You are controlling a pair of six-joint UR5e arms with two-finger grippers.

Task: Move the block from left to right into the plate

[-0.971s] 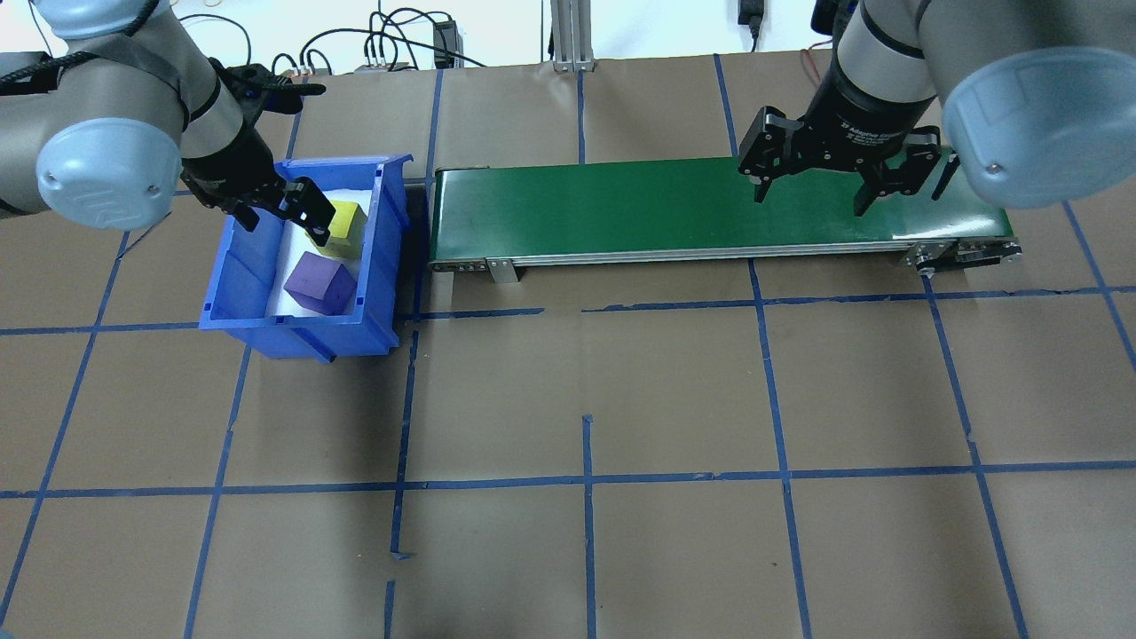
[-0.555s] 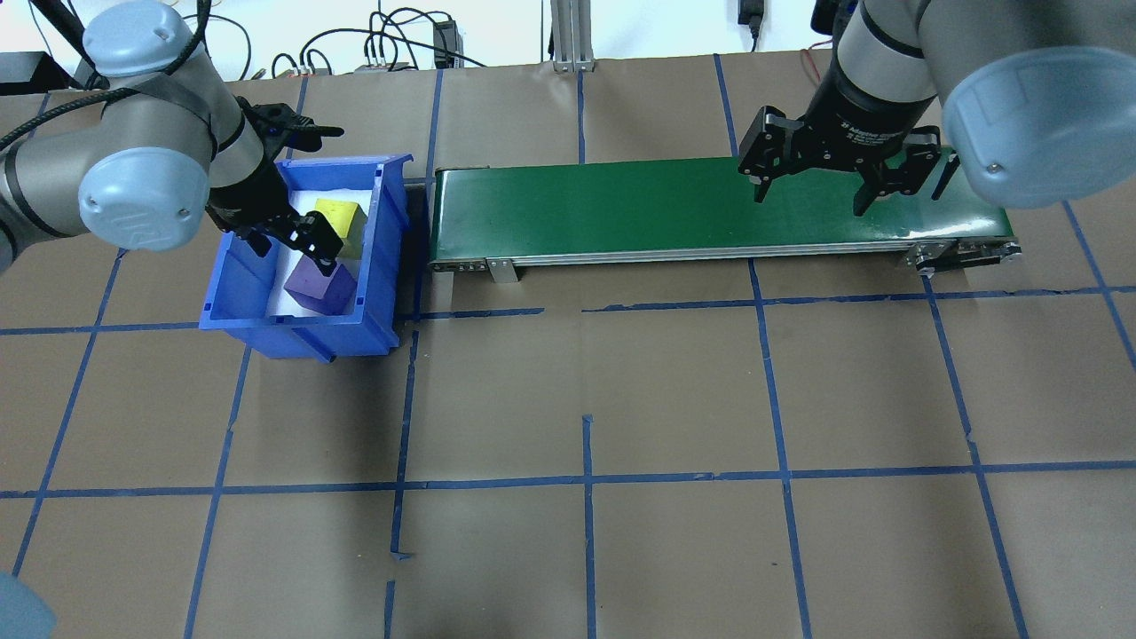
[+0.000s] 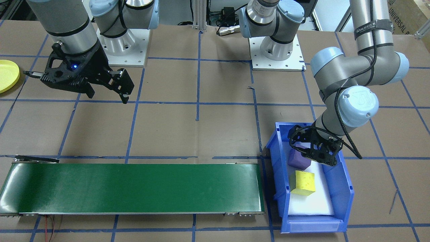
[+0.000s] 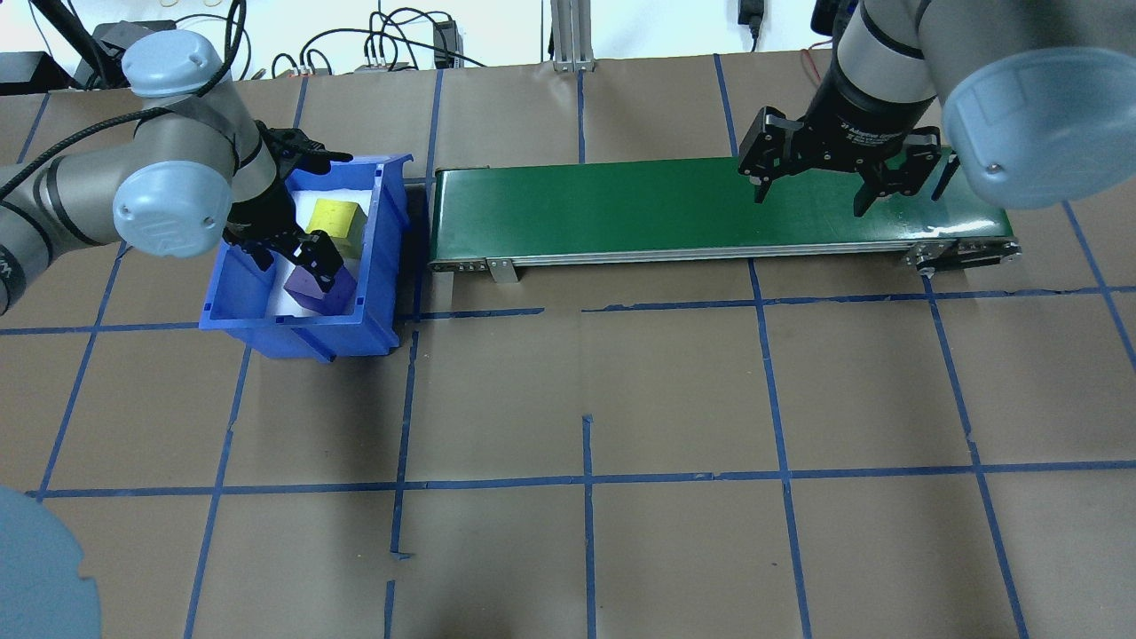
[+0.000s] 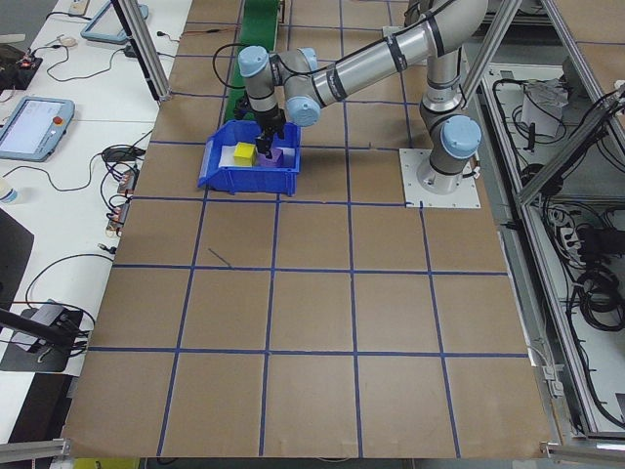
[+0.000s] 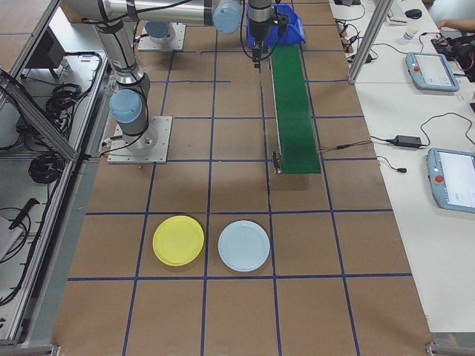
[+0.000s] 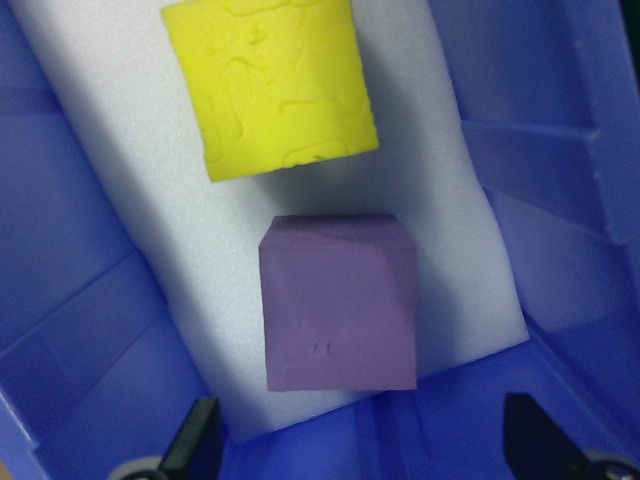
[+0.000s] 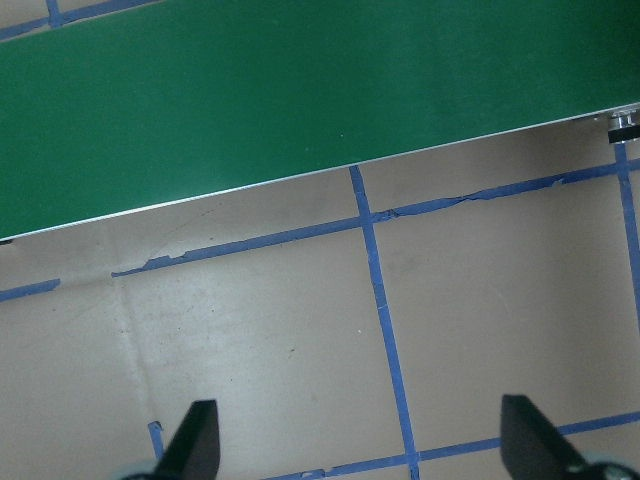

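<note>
1. Blocks: two, both in the blue bin (image 4: 232,293) on a white foam pad (image 7: 150,190). One purple block (image 7: 338,302), one yellow block (image 7: 272,82).
2. Plates: two, seen together from the right-end camera. The yellow plate (image 6: 178,240) and a light blue plate (image 6: 243,245) lie flat on the table, just beside each other, well apart from the bin.
3. One green conveyor belt (image 4: 692,209). Its long axis runs across the table, one end just beside the bin.
4. Purple block: roughly cubic, no clear long axis. It sits flat on the foam at the end of the bin nearer the robot. In the left wrist camera its edges are close to square with the frame. The yellow block is just beside it, turned slightly askew.
5. Left gripper (image 4: 293,257): down inside the bin over the purple block, fingers spread wide. The fingertips (image 7: 195,450) show at either lower corner of the wrist camera, clear of the block on both sides. Nothing gripped.
6. Right gripper (image 4: 812,191): above the bare table beside the belt, on the robot's side, fingers apart, holding nothing.
7. Two arms, each on its own white base plate (image 3: 278,62).
</note>
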